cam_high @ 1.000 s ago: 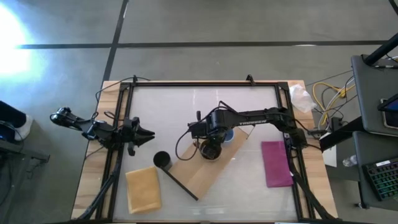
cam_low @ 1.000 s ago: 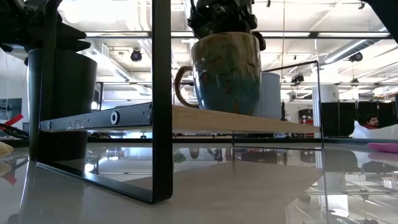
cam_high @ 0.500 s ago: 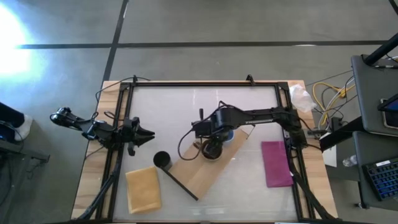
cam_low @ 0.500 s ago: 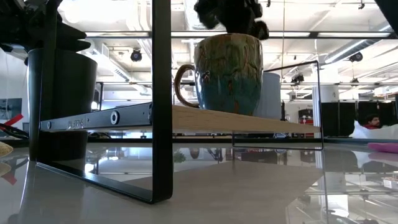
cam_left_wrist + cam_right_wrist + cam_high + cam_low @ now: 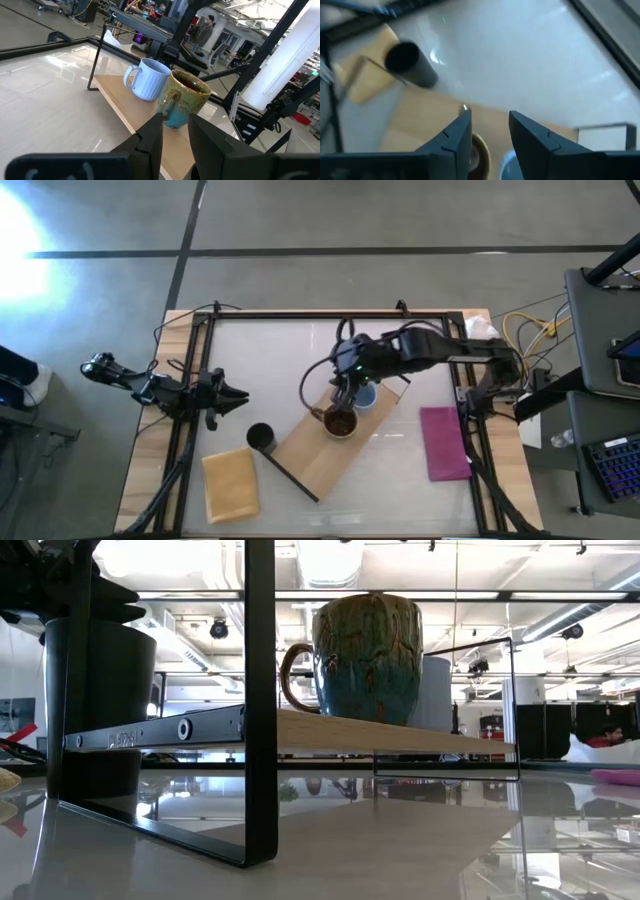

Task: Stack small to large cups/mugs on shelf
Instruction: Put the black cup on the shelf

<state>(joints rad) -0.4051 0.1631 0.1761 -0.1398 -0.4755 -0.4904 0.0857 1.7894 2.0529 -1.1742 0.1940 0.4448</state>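
Note:
The brown mug (image 5: 340, 421) (image 5: 365, 655) stands upright on the tan shelf board (image 5: 318, 452) (image 5: 300, 730), handle toward the table's left. The light blue mug (image 5: 368, 397) (image 5: 150, 80) stands on the board just behind it. The small black cup (image 5: 260, 438) (image 5: 410, 62) stands on the table beside the shelf's near-left end. My right gripper (image 5: 345, 388) (image 5: 490, 132) hangs open above the two mugs, touching neither. My left gripper (image 5: 238, 395) (image 5: 175, 140) waits open at the table's left, pointing toward the shelf.
A yellow-tan square pad (image 5: 230, 485) lies at the near-left corner and a pink cloth (image 5: 443, 442) at the right. The shelf's black metal end frame (image 5: 260, 700) stands upright near the black cup. Bare tabletop lies along the far side.
My right gripper has let go of the brown mug's rim, risen straight off it and drawn back toward the table's far right, leaving the low view. The brown mug stays upright on the shelf where it was set.

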